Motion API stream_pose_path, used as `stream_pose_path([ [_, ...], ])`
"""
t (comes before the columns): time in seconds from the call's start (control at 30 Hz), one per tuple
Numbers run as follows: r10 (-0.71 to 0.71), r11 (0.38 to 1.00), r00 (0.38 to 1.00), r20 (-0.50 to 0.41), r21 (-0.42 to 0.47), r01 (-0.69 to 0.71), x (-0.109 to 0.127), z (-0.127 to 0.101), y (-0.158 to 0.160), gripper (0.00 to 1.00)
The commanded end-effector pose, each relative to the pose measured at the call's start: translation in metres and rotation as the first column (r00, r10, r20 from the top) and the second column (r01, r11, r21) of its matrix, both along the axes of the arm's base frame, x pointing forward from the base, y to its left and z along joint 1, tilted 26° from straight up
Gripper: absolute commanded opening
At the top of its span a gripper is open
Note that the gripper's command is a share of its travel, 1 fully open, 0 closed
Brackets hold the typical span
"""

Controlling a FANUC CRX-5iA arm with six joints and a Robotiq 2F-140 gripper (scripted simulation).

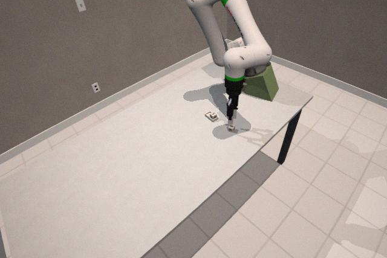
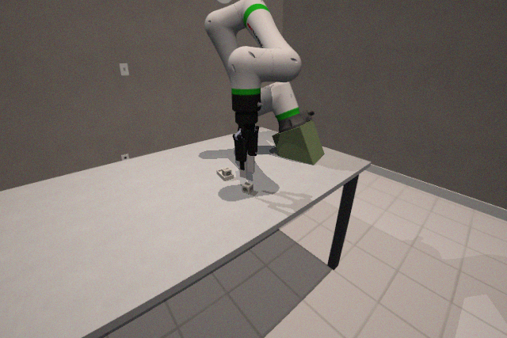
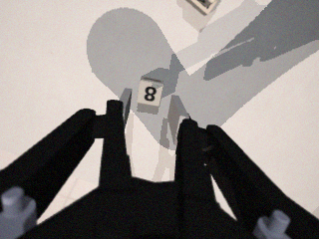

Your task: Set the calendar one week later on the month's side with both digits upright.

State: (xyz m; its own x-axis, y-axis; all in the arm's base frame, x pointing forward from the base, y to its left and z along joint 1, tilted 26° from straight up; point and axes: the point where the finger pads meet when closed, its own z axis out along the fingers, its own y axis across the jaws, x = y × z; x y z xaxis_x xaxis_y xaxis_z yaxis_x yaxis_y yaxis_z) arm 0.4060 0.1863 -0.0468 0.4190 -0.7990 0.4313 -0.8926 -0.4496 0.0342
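Observation:
A small off-white cube [image 1: 231,128] [image 2: 247,187] [image 3: 150,94] rests on the table, apart from the tray. In the wrist view its upper face shows a black 8. My gripper [image 1: 232,121] [image 2: 246,176] [image 3: 150,103] is partly open and empty, pointing down just above this cube; gaps show between the cube and both fingers. The small off-white tray [image 1: 208,118] [image 2: 223,176] lies flat on the table, left of the gripper in the top and exterior views. A second cube [image 1: 213,115] [image 2: 226,172] is in its right part. Its digit is too small to read.
In the wrist view only a corner of the tray shows at the top edge. The arm's green base [image 1: 260,86] [image 2: 299,144] stands behind the gripper, to the right. The table's near edge [image 1: 260,150] [image 2: 279,228] runs to the right of the loose cube.

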Motion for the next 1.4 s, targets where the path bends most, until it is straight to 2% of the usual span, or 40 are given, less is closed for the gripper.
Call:
stream_pose_path([
  [0.0, 0.0, 1.0, 1.0, 0.0, 0.0, 0.0, -0.0008, 0.005, 0.0023, 0.29],
  [0.23, 0.0, 1.0, 1.0, 0.005, -0.015, 0.0, -0.0014, 0.0057, 0.0026, 0.29],
  [0.4, 0.005, 0.99, 0.998, 0.058, -0.14, 0.003, -0.0029, 0.0035, 0.0025, 0.29],
  [0.47, 0.005, 0.99, 0.998, 0.058, -0.14, 0.003, -0.0029, 0.0035, 0.0025, 0.29],
  [0.6, 0.021, 0.974, 0.993, 0.112, -0.227, 0.005, -0.0024, 0.0043, 0.0052, 0.29],
  [0.8, 0.024, 0.969, 0.992, 0.121, -0.246, 0.007, -0.0039, 0.0021, 0.0077, 0.29],
  [0.97, 0.044, 0.931, 0.984, 0.172, -0.363, 0.022, -0.0047, 0.0, 0.0076, 0.29],
  [1.03, 0.044, 0.931, 0.984, 0.172, -0.363, 0.022, -0.0047, 0.0, 0.0076, 0.29],
  [1.17, 0.069, 0.895, 0.973, 0.218, -0.444, 0.036, -0.0049, -0.0001, 0.0098, 0.29],
  [1.37, 0.074, 0.887, 0.971, 0.226, -0.461, 0.04, -0.006, -0.0029, 0.0118, 0.29],
])
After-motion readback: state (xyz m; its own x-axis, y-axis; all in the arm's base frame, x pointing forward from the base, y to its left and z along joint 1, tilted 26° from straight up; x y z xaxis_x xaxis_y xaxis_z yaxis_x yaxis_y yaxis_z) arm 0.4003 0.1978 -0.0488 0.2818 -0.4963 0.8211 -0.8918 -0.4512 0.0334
